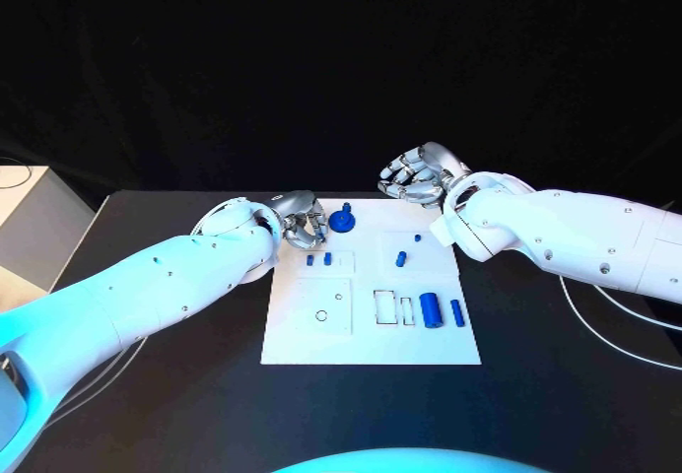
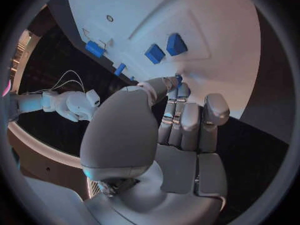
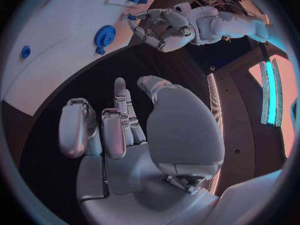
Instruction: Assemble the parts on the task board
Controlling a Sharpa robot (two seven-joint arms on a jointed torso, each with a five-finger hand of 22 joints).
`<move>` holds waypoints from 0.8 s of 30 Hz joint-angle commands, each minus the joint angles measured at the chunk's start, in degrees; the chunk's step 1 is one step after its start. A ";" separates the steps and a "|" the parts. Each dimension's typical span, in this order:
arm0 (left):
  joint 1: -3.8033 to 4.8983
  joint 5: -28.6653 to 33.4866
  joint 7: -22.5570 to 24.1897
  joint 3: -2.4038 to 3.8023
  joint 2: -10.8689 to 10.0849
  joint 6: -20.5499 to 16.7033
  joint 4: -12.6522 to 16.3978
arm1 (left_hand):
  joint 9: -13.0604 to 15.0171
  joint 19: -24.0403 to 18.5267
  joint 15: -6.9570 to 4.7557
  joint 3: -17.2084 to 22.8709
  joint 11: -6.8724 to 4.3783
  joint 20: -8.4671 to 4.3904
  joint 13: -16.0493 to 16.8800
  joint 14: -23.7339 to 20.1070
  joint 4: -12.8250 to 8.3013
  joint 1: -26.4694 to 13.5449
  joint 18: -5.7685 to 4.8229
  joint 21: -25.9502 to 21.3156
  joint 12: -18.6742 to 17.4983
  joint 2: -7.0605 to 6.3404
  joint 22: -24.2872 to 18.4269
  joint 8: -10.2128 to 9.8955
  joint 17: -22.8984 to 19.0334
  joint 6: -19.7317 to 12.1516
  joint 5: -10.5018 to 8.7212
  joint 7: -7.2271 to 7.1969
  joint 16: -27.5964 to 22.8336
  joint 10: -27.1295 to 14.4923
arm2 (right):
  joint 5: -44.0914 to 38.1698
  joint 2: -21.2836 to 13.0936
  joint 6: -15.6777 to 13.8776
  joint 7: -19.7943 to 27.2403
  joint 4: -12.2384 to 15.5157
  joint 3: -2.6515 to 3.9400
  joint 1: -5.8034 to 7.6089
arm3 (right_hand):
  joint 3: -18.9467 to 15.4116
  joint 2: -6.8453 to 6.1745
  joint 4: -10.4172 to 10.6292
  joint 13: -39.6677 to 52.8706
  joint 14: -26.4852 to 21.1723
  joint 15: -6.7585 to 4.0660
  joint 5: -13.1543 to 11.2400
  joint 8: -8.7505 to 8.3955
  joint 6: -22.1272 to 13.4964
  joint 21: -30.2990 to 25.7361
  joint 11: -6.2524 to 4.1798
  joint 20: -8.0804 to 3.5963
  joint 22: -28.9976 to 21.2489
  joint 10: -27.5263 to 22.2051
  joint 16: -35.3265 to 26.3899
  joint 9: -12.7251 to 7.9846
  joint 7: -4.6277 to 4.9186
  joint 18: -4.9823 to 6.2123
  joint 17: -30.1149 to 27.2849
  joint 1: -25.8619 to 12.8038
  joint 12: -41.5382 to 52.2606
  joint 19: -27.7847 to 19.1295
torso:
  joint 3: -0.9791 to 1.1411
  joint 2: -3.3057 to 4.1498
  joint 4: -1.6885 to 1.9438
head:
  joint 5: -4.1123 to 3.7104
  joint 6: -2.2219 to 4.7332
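The white task board point(image 1: 370, 340) lies in the middle of the table. My left hand point(image 1: 302, 227) hovers at its far left corner, fingers curled, pinching a small blue part point(image 2: 179, 78) between thumb and fingertips. Beside it on the board stands a round blue gear-like part point(image 1: 343, 219), also visible as the gear-like part point(image 3: 104, 35). Two small blue blocks point(image 1: 318, 260) sit just nearer, seen close as the blocks point(image 2: 165, 49). My right hand point(image 1: 417, 175) is raised beyond the board's far edge, fingers curled in with nothing in them.
A blue peg point(image 1: 401, 259) and a smaller one point(image 1: 418, 236) stand mid-board. Two blue cylinders point(image 1: 443, 310) lie near the right edge beside rectangular slots point(image 1: 386, 306). A square recess with a small hole point(image 1: 322, 313) is at the near left. Cables point(image 1: 611, 315) trail right.
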 commanded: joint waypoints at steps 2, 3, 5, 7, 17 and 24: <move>-0.03 -0.16 -0.12 0.04 0.16 1.31 0.00 | 0.03 0.29 0.03 0.03 -0.04 -0.05 0.10 0.45 -0.24 -0.07 -0.49 0.26 0.15 0.49 -0.01 -0.23 -0.05 0.43 0.36 0.12 0.04 0.52 | -0.43 0.02 0.52 0.70 0.04 0.02 -0.02 | 0.30 -0.10 -0.09 -0.04 3.10 0.37 0.26 0.15 0.02 -0.04 -0.03 0.24 4.43 0.37 -0.18 0.07 0.30 1.11 2.88 -0.61 -0.35 0.63 | 0.01 -0.01 0.04 | -0.14 -0.12; -0.03 -0.16 -0.13 0.04 0.17 1.38 -0.01 | 0.03 0.29 0.03 0.03 -0.04 -0.05 0.10 0.45 -0.24 -0.07 -0.49 0.26 0.15 0.49 -0.01 -0.23 -0.05 0.43 0.36 0.12 0.04 0.52 | -0.43 0.02 0.52 0.70 0.04 0.02 -0.02 | 0.30 -0.10 -0.09 -0.04 3.10 0.37 0.26 0.15 0.02 -0.04 -0.03 0.24 4.43 0.37 -0.18 0.07 0.30 1.11 2.88 -0.61 -0.35 0.63 | 0.00 -0.01 0.04 | -0.14 -0.12; -0.04 -0.15 -0.17 0.04 0.23 1.50 -0.06 | 0.04 0.34 0.03 0.04 -0.04 -0.05 0.11 0.46 -0.26 -0.11 -0.51 0.31 0.08 0.53 0.07 -0.24 -0.07 0.50 0.35 0.12 0.03 0.58 | -0.43 0.02 0.52 0.70 0.06 0.02 -0.02 | 0.30 -0.10 -0.09 -0.04 3.10 0.37 0.26 0.15 0.02 -0.04 -0.03 0.24 4.43 0.37 -0.18 0.07 0.30 1.11 2.88 -0.61 -0.35 0.63 | 0.00 0.00 0.01 | -0.12 -0.13; -0.05 -0.15 -0.19 0.03 0.29 1.57 -0.12 | 0.04 0.34 0.03 0.04 -0.04 -0.05 0.11 0.46 -0.26 -0.11 -0.51 0.31 0.08 0.53 0.07 -0.24 -0.07 0.50 0.35 0.12 0.03 0.58 | -0.43 0.02 0.52 0.70 0.07 0.02 -0.02 | 0.30 -0.10 -0.09 -0.04 3.10 0.37 0.26 0.15 0.02 -0.04 -0.03 0.24 4.43 0.37 -0.18 0.07 0.30 1.11 2.88 -0.61 -0.35 0.63 | 0.01 0.01 0.00 | -0.09 -0.11; -0.22 -0.02 -0.29 0.00 0.75 2.03 -0.49 | 0.04 0.27 0.02 0.05 -0.04 -0.05 0.13 0.39 -0.27 -0.15 -0.49 0.28 0.02 0.56 0.01 -0.26 -0.28 0.54 0.33 0.12 -0.02 0.61 | -0.43 0.06 0.52 0.70 0.10 0.02 -0.02 | 0.30 -0.10 -0.09 -0.04 3.10 0.37 0.26 0.15 0.02 -0.04 -0.03 0.24 4.43 0.37 -0.18 0.07 0.30 1.11 2.88 -0.61 -0.35 0.63 | -0.01 0.02 0.00 | -0.16 -0.12; -0.27 0.03 -0.36 -0.04 0.99 2.40 -0.75 | 0.04 0.27 0.02 0.04 -0.04 -0.05 0.13 0.42 -0.28 -0.19 -0.49 0.29 -0.03 0.57 0.02 -0.28 -0.22 0.55 0.31 0.12 -0.02 0.62 | -0.43 0.05 0.51 0.68 0.14 0.02 -0.02 | 0.30 -0.10 -0.09 -0.04 3.10 0.37 0.26 0.15 0.02 -0.04 -0.03 0.24 4.43 0.37 -0.18 0.07 0.30 1.11 2.88 -0.61 -0.35 0.63 | -0.02 0.01 0.01 | -0.24 -0.25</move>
